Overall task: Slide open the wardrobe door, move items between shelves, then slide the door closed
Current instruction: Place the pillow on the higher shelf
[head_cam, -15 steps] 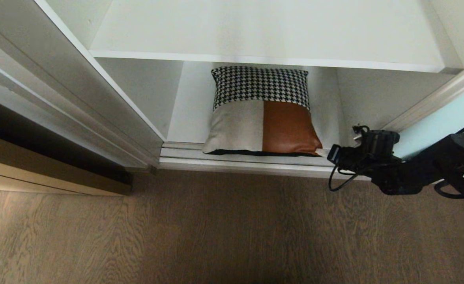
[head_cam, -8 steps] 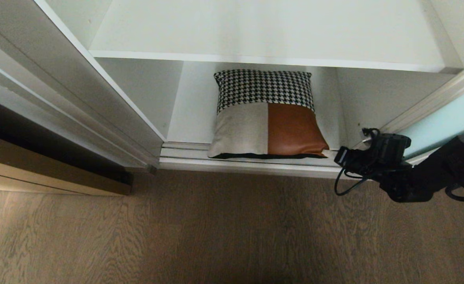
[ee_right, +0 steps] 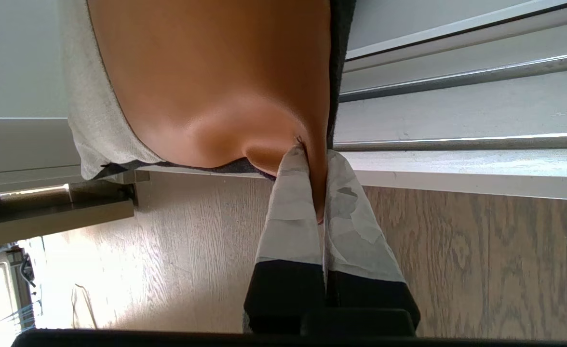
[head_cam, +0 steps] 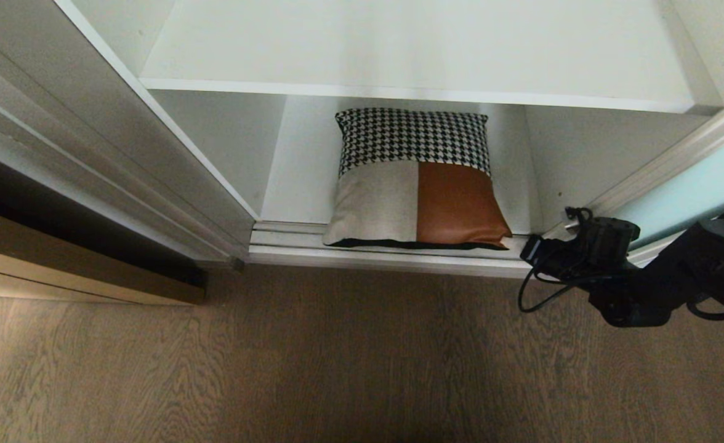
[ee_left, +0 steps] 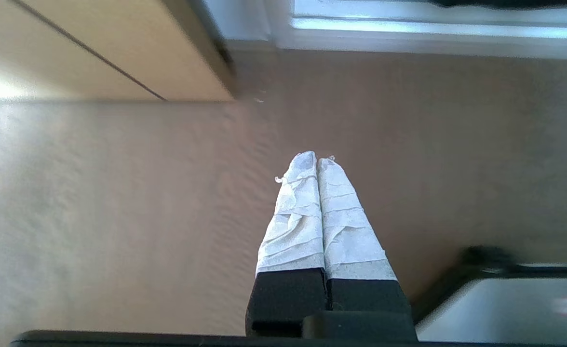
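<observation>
One cushion (head_cam: 416, 178) is all I have on the wardrobe's bottom shelf (head_cam: 297, 178): houndstooth panel toward the back, off-white and rust-orange panels toward me, black backing showing along its front edge, which overhangs the silver door track (head_cam: 386, 253). At the cushion's four o'clock corner, my right gripper (ee_right: 316, 159) is clenched on the orange corner; through the right wrist camera I see the tape-wrapped fingers (ee_right: 290, 193) pinching fabric between them. In the head view that arm reaches in from three o'clock, low over the wood-grain floor (head_cam: 337, 357), its gripper (head_cam: 531, 249) right at the track. Above the cushion, at twelve o'clock, the next shelf (head_cam: 411, 49) spans the white interior. The sliding wardrobe door (head_cam: 694, 191) shows as a pale blue-green strip at three o'clock, slid aside behind the arm. A tan wooden door (head_cam: 60, 271) stands at nine o'clock. My left gripper (ee_left: 317, 161) hangs over bare floor, fingers pressed together on nothing.
</observation>
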Available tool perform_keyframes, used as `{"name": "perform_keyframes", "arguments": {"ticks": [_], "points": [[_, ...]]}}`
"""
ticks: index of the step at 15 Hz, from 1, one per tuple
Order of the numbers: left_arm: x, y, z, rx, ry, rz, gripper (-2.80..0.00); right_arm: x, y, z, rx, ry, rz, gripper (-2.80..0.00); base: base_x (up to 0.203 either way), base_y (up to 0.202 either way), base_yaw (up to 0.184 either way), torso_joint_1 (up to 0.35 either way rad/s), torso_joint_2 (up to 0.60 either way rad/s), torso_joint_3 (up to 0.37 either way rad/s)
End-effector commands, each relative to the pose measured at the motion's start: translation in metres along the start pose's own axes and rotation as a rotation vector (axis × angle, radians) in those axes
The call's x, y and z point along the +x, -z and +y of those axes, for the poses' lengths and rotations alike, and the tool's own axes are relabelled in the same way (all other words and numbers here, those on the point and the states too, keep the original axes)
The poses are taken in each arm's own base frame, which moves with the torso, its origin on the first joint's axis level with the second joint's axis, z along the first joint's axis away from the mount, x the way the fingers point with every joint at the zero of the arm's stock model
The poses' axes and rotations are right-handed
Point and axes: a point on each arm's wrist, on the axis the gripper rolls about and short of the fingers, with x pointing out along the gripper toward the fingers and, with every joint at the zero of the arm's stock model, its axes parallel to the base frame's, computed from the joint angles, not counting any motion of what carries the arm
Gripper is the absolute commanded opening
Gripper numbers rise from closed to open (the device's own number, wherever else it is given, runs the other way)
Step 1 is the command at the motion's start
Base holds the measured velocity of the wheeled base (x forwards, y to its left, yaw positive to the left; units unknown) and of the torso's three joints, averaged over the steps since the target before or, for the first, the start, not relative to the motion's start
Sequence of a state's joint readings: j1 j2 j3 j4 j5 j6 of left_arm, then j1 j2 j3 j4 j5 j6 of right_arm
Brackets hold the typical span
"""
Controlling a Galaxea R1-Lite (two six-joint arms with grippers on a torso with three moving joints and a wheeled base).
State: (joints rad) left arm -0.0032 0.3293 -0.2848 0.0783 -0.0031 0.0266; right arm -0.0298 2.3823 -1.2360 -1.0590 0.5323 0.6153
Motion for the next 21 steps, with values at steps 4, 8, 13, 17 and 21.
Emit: {"name": "perform_keyframes", "arguments": {"ticks": [4, 8, 13, 17, 21], "points": [[0.155, -0.054, -0.002, -0.235, 0.094, 0.531, -2.8, 0.001, 0.004, -0.005, -0.002, -0.009, -0.003, -2.8, 0.0, 0.0, 0.0, 0.0, 0.0, 0.0], [0.268, -0.007, -0.025, -0.382, 0.238, 0.867, -2.8, 0.002, 0.005, -0.005, 0.0, -0.011, -0.001, -2.8, 0.0, 0.0, 0.0, 0.0, 0.0, 0.0], [0.359, 0.046, -0.087, -0.408, 0.404, 0.914, 0.0, 0.003, 0.004, -0.005, -0.004, -0.015, -0.004, -2.8, 0.0, 0.0, 0.0, 0.0, 0.0, 0.0], [0.41, 0.038, -0.107, -0.466, 0.45, 0.77, 0.0, 0.002, 0.002, -0.003, -0.006, -0.034, 0.003, -2.8, 0.0, 0.0, 0.0, 0.0, 0.0, 0.0], [0.454, 0.039, -0.116, -0.512, 0.503, 0.506, 0.0, 0.001, 0.005, -0.005, -0.013, -0.043, -0.006, -2.8, 0.0, 0.0, 0.0, 0.0, 0.0, 0.0]]}}
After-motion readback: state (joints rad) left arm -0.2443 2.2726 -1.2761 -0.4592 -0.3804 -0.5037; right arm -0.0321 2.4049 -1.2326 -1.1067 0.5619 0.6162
